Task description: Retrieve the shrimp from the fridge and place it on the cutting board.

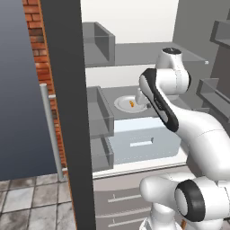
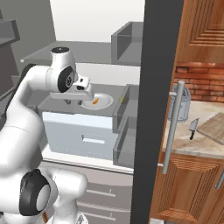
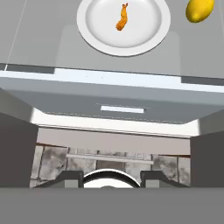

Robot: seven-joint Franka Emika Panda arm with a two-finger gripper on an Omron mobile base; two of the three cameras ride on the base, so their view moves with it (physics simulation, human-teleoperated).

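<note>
There are no words, numbers, labels or signs to read in any of the pictures. The fridge (image 1: pixel 67 112) door is plain dark grey, the drawer (image 2: pixel 81 133) inside is plain pale grey, and the white plate (image 3: pixel 124 24) at the top of the hand view has no writing.

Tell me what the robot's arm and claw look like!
The arm is smooth, shiny white, made of fat rounded tube sections. Its joints are dark: a black band runs along the elbow and black rings circle the round caps near the base. No cables show. The claw has two small dark grey finger tips, seen at the bottom of the hand view.
</note>
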